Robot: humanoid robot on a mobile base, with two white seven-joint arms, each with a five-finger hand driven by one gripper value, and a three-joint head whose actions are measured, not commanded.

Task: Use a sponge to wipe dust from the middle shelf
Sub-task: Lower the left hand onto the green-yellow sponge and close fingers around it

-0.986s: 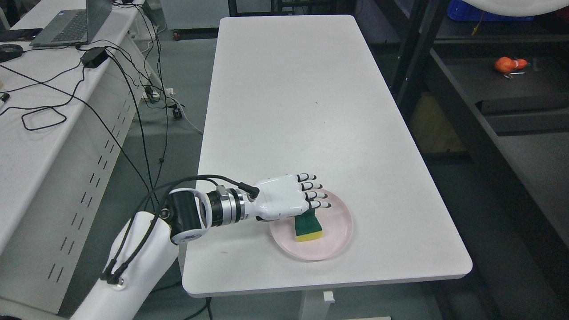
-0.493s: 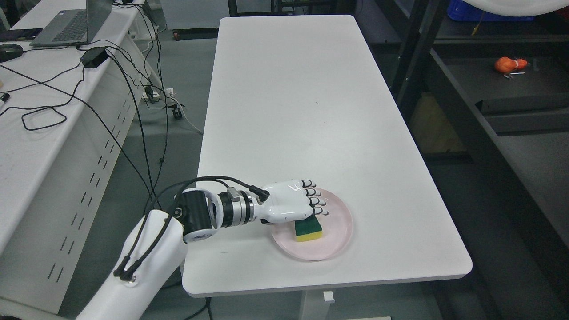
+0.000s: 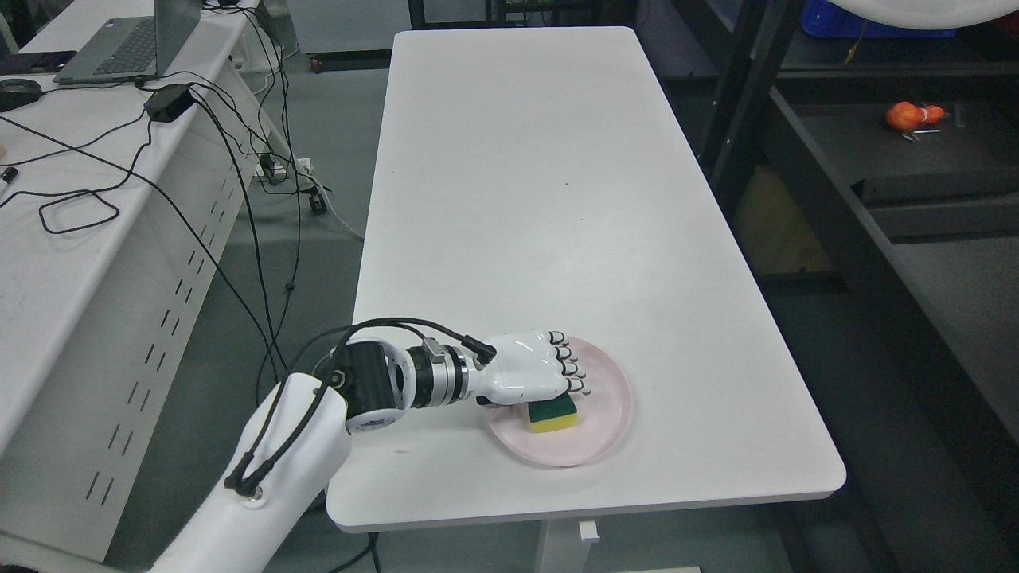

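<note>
Meanwhile, the robot's left hand (image 3: 532, 374) lies knuckles-up over the green-and-yellow sponge (image 3: 555, 415), its fingers (image 3: 575, 372) curled down over the sponge's far edge in what looks like a closing grip, though the contact under the palm is hidden. The sponge rests on a pink plate (image 3: 605, 430) at the near end of the white surface (image 3: 541, 199), toward 6 o'clock in the head view, with only its near half showing from beneath the hand. The right arm is out of view.

Several things could go wrong from here. The grip appears to take only the sponge's far portion, so a soft, springy block may squeeze out or pivot when lifted. The plate is light and sits close to the surface's near edge; if the fingers catch its rim or drag sideways, it could slide toward 6 o'clock and off. The dark shelf unit (image 3: 836, 231) stands well apart at 3 o'clock, so a loosely held sponge may drop during the long carry across. A black cable (image 3: 398, 326) loops over the wrist and could snag on the shelf frame.
</note>
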